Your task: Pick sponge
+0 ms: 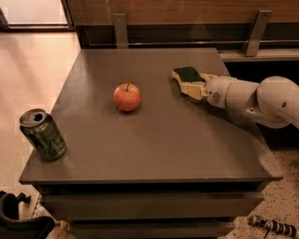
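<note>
The tool [191, 87] sits low over the table's [159, 154] far right part, at the end of a white arm [254, 95] that reaches in from 3 o'clock. Whether it is spread or pinching, I cannot tell from here; its pale tip blends with the foam it touches.

The sponge [188, 73] lies right at the tool's tip, toward 11 o'clock from it, green side up with a strip of yellow foam showing along the near edge. It is near the table's back right corner.

From the tool, an apple [127, 97] stands at 9 o'clock, well apart, stem up, near the table's middle. A green can [43, 135] stands upright at about 8 o'clock, far off by the front left corner, its opened top showing. Nothing lies between the tool and the sponge.

Beyond the table, at 12 o'clock, two metal brackets [120, 29] rise against a wooden wall [187, 10].
</note>
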You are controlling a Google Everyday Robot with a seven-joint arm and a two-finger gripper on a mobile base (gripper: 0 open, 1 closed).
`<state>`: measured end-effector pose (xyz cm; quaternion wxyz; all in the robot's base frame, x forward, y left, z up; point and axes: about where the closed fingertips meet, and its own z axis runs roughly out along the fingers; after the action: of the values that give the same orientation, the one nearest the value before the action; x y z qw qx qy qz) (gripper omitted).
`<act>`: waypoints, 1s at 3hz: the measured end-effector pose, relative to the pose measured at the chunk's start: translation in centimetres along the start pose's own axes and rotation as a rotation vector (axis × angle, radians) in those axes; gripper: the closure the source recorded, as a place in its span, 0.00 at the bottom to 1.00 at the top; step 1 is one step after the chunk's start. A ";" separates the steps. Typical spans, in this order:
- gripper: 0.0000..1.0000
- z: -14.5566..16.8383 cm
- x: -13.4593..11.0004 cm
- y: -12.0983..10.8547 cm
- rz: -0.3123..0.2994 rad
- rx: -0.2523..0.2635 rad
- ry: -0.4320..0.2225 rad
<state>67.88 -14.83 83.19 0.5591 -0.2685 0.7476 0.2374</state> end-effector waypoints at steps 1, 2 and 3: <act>1.00 -3.7 -3.2 -0.4 -0.024 -0.054 0.047; 1.00 -7.4 -6.3 -0.3 -0.030 -0.139 -0.011; 1.00 -10.8 -10.0 0.5 -0.058 -0.206 -0.072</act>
<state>62.21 -20.20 95.63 0.5618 -0.3373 0.6904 0.3064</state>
